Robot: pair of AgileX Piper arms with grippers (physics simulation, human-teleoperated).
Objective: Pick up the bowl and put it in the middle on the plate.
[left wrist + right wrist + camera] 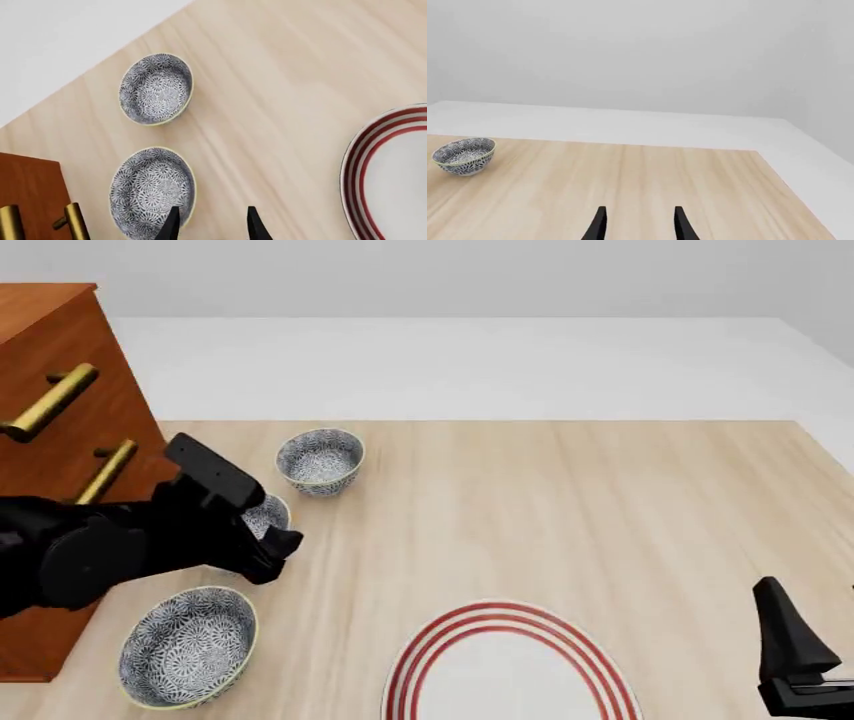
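Risk: left gripper [210, 225], jaws apart & empty, above middle bowl [152, 192] near cabinet [54, 440]; look-alike bowls close, so wrong pick or rim knock poss.; plate [507, 670] well apart.

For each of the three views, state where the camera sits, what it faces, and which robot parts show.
Front: fixed above and behind the arms, looking down the table; left gripper over the middle bowl, right gripper idle.
Left wrist: looks down at two bowls and the plate; fingertips show.
Right wrist: level across the table; fingertips show.
Shared: far bowl.
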